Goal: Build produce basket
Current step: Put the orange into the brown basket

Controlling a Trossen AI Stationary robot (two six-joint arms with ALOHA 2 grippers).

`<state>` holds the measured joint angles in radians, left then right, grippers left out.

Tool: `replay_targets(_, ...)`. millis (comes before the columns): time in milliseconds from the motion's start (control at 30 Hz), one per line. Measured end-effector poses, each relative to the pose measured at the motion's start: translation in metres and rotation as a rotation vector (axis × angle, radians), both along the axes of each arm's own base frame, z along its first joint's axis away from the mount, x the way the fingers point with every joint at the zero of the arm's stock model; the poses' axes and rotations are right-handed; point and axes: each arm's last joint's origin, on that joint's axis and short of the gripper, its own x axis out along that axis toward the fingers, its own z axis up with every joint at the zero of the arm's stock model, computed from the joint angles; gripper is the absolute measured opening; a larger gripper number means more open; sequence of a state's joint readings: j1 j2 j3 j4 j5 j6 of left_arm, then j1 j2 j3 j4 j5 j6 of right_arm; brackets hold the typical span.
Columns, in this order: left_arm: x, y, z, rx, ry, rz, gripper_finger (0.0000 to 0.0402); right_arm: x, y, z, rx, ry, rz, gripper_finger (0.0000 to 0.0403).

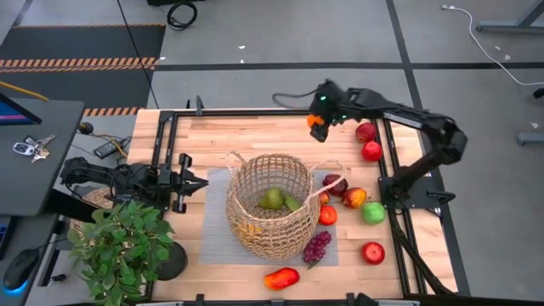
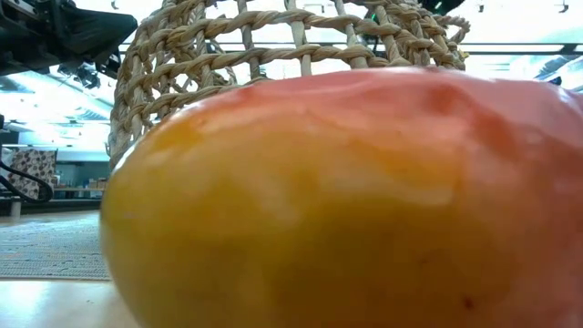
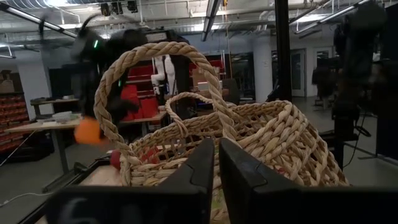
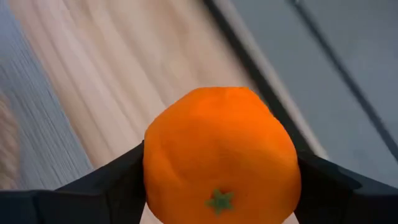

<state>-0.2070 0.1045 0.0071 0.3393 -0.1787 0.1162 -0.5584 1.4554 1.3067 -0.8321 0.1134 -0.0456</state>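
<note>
The wicker basket [image 1: 270,204] stands on a grey mat in the middle of the table, with a green pear [image 1: 272,199] inside. Over the table's far side, right of the basket, my right gripper [image 1: 318,124] is shut on an orange [image 4: 221,155]. More produce lies right of the basket: red apples [image 1: 369,141], a green apple [image 1: 373,212], purple grapes [image 1: 316,246] and a red-orange fruit [image 1: 281,278] near the front edge. My left gripper [image 1: 197,183] waits shut, left of the basket and apart from it, facing the basket's loop handle [image 3: 161,56]. My right gripper pinches the orange's two opposite sides [image 4: 155,168] between its two fingers [image 4: 109,183]. The fingers slant downward. The orange is lifted clear of the table, its green star-shaped stem mark [image 4: 219,200] facing the wrist camera.
A potted green plant [image 1: 123,246] stands at the near left corner. Black frame rails [image 1: 399,170] run along the table's sides. The red-orange fruit [image 2: 346,200] fills the low view, with the basket [image 2: 273,46] behind it. Bare wood lies far left of the basket.
</note>
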Motion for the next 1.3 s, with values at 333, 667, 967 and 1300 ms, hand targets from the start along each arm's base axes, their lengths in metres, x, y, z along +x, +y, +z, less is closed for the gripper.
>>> replay_targets(333,0.000,0.000,0.000,0.000,0.000,0.000,0.0037,-0.031,0.041,0.090,-0.057,-0.625,0.211,0.0316)
replay_targets(667,0.000,0.000,0.000,0.000,0.000,0.000,0.0025,-0.043,0.075,0.126,-0.131,-0.861,0.400,0.0324)
replay_targets(967,0.000,0.000,0.000,0.000,0.000,0.000,0.0035,-0.038,0.097,0.131,-0.040,-0.928,0.658,0.0332)
replay_targets(1300,0.000,0.000,0.000,0.000,0.000,0.000,0.0028,-0.035,0.106,0.131,-0.026,-0.936,0.705,0.0332)
